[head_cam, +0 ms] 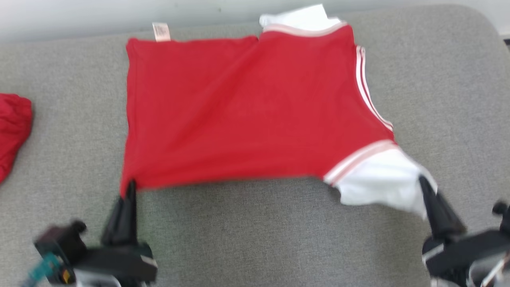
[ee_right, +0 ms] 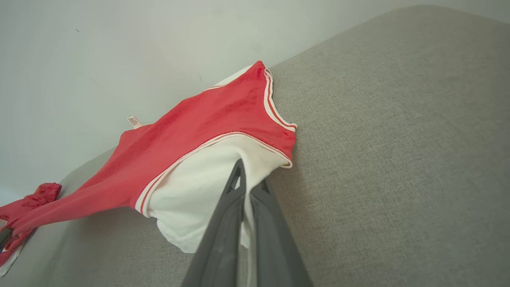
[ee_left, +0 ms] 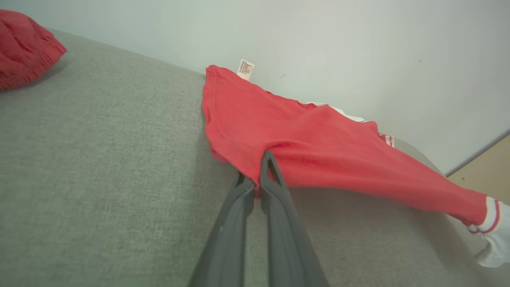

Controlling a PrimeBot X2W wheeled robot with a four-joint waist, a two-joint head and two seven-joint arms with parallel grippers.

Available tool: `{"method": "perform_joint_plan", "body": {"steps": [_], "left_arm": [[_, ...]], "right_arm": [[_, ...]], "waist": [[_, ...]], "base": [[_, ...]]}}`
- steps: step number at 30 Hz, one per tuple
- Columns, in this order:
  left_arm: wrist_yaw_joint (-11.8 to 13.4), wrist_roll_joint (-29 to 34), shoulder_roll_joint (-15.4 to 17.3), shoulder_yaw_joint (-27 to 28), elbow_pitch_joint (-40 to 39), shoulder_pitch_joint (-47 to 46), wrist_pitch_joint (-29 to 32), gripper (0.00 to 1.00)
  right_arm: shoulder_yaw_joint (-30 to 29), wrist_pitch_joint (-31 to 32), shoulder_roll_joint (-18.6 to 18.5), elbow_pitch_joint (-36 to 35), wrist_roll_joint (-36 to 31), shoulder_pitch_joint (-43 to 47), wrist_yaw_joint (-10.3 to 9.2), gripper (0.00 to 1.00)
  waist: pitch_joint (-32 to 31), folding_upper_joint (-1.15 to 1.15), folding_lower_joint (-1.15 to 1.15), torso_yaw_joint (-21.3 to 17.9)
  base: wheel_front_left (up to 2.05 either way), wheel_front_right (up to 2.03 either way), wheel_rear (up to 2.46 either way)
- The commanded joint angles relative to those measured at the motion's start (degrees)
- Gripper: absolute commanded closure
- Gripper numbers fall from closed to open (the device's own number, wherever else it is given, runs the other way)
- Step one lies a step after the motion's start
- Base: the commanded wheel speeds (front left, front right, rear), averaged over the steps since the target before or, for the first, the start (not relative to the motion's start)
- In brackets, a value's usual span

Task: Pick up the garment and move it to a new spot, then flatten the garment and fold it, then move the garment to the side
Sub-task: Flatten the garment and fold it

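Red cloth on grey cushion

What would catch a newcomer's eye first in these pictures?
The bright red garment stands out, spread across the middle of the grey cushioned surface. The left end effector pinches its near red corner and the right end effector pinches the near white sleeve, holding that edge raised off the surface. A second red cloth lies at the far left edge.

Loc unclear: grey fabric surface + plain wall.
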Motion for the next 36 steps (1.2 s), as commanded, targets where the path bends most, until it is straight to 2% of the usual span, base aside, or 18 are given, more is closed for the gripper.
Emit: {"method": "perform_joint_plan", "body": {"steps": [1, 5, 10, 18, 28, 36], "left_arm": [[-0.6, 0.9, -0.9, 0.4, 0.6, 2.3, -0.2, 1.00], [-2.7, 2.5, -5.1, 2.0, 3.1, 9.3, -0.2, 1.00], [-4.4, 4.6, -8.3, 2.7, 5.7, 14.2, -0.2, 1.00], [-6.3, 6.8, -11.1, 3.0, 7.8, 18.6, -0.2, 1.00], [-7.9, 9.1, -11.8, 2.4, 9.8, 15.2, -0.1, 1.00], [-9.0, 10.6, -10.1, 1.3, 10.4, 8.8, 2.7, 1.00]], "right_arm": [[-0.8, 0.4, 0.6, -0.4, -0.5, 2.3, -0.14, 1.00], [-3.0, 2.4, 2.5, -0.8, -1.0, 9.5, -0.14, 1.00], [-5.5, 5.1, 3.9, -1.3, -1.2, 15.6, -0.14, 1.00], [-10.0, 9.8, 6.6, -3.4, -2.1, 23.3, -0.14, 1.00], [-9.8, 12.5, 8.6, -3.3, -1.7, 18.0, -0.14, 1.00], [-9.8, 15.8, 9.0, 1.2, -1.0, 6.8, -0.14, 1.00]], "waist": [[-1.6, 0.02, 0.01, 0.0], [-3.9, 0.02, 0.01, 0.6], [-6.3, 0.02, 0.01, 1.8], [-7.9, 0.02, 0.01, 3.6], [-7.4, 0.02, 0.01, 3.6], [-5.9, 0.02, 0.01, 3.4]], "base": [[0.00, 0.00, 0.00], [0.00, 0.00, 0.00], [0.00, 0.00, 0.00], [0.00, 0.00, 0.00], [0.00, 0.00, 0.00], [0.00, 0.00, 0.00]]}}
